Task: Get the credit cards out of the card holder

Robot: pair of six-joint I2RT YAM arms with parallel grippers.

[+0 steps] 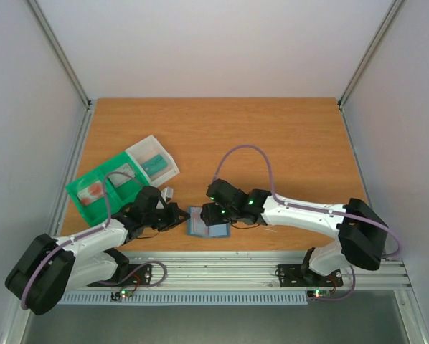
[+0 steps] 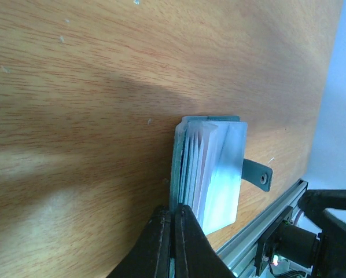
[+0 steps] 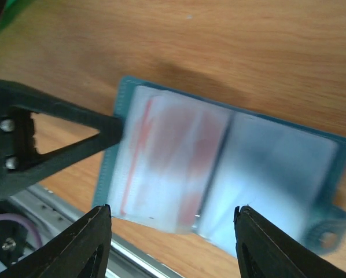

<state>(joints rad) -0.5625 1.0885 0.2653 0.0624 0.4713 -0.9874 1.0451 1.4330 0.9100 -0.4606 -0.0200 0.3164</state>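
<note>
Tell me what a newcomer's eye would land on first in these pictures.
First comes the slate-blue folding card holder, lying open near the near edge of the wooden table, with a reddish card showing through its clear sleeves. The left gripper is clamped on its edge, and the right gripper hangs open above it. Further left sits a bright green plastic tray with a clear box.

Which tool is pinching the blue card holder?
The left tool. It is shut on the edge of the card holder. The right tool hangs over the holder with its fingers partly open.
</note>
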